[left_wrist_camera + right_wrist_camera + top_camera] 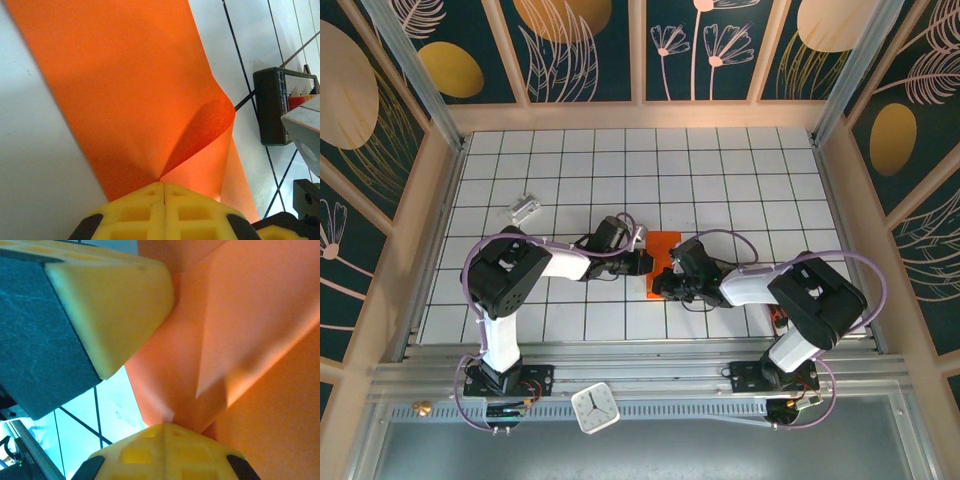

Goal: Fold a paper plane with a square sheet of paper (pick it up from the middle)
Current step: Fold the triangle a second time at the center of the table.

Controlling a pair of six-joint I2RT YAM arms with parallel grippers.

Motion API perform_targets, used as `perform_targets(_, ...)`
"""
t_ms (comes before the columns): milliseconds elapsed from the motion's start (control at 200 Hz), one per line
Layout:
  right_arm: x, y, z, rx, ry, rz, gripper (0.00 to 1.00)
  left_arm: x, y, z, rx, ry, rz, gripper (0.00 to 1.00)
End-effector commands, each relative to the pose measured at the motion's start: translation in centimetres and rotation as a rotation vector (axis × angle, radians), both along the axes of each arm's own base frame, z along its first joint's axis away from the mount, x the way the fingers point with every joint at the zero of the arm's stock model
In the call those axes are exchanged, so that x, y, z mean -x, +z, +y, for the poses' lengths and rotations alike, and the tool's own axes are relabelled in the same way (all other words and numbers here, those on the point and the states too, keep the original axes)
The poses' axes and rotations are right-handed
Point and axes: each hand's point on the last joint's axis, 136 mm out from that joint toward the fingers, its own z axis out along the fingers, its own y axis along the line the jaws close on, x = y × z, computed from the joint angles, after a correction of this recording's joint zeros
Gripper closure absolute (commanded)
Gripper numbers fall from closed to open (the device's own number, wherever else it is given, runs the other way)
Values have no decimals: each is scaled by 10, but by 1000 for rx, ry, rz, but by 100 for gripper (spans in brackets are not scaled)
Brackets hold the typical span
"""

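- Across the white gridded table [720, 170], both arms reach in toward the middle and meet just in front of me.
- Between them lies the orange paper sheet [665, 245], near the table's centre. It's part lifted and curled, one flap arching over the flat part [130, 90].
- Left pincer [638, 262] comes in at the sheet's left side. Up close, its yellow fingertips [164, 192] are pressed together, with the paper pinched right at the tip!
- Right pincer [665, 285] sits at the sheet's near edge, and its tips [165, 432] are likewise clamped on the paper, creased orange folds [250, 340] rising above them.
- White clock [594, 408] rests on the near rail.
- Silvery block [524, 207] sits well apart, far left.
- Black thing [272, 105] with red bits shows by the right arm.
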Motion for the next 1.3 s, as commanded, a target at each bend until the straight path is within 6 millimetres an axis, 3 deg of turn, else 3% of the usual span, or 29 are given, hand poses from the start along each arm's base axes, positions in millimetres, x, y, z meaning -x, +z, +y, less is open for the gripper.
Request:
perform_targets(0, 7, -6, -10, 25, -18, 44, 100, 11, -59, 25, -178, 19, 69, 100)
perform_targets(150, -6, 29, 6, -98, 14, -20, 100, 11, -59, 25, -182, 17, 68, 100)
perform_targets(260, -7, 37, 10, -130, 29, -38, 100, 11, -59, 23, -176, 12, 75, 100)
perform_targets(560, 9, -1, -24, -11, -35, 32, 100, 7, -50, 19, -154, 15, 65, 100)
perform_targets(756, 20, -23, -44, 86, -37, 68, 100, 1, -33, 9, -113, 9, 42, 100)
perform_targets(926, 26, -31, -52, 133, -19, 81, 100, -4, -20, 0, -65, 5, 32, 100)
perform_targets(1291, 28, -35, -54, 160, 2, 83, 100, -5, -16, -9, -24, -14, 39, 100)
